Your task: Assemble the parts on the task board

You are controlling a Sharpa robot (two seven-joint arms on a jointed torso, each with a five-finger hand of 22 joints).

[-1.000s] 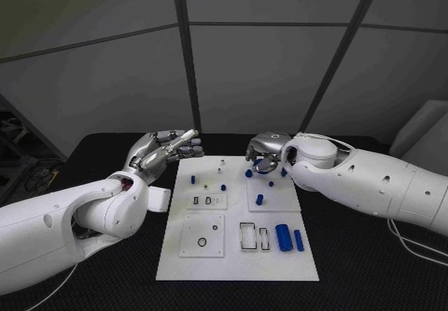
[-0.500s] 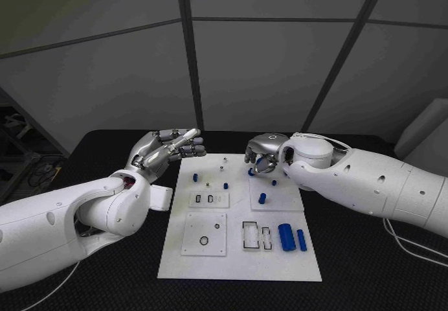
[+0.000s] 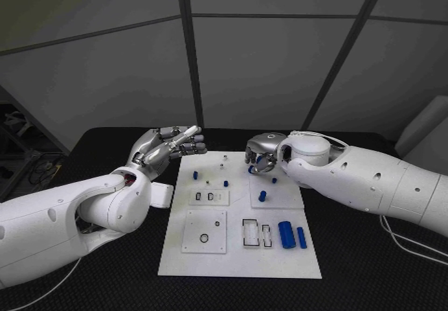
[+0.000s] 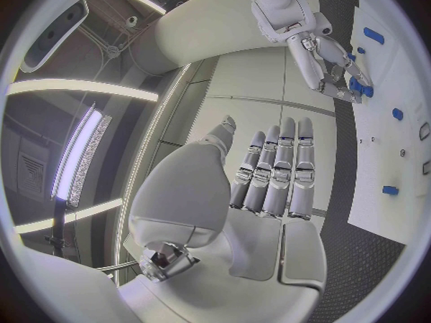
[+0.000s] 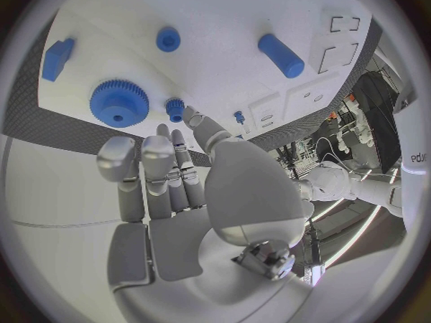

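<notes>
Task board (image 3: 238,256): white rectangular plate, flat at mid-table, long axis running away from the robot. Raised white sub-plates on it carry rectangular and round cut-outs. Two blue cylinders (image 3: 291,236) lie side by side near its right edge. Blue pin (image 3: 262,196) lies further back. Blue gear (image 5: 118,103) sits flat at the far end, apparently on a peg.

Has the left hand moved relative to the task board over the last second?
No clear move: the left hand still hovers open off the far left corner of the task board; the slight shift matches the camera's.
</notes>
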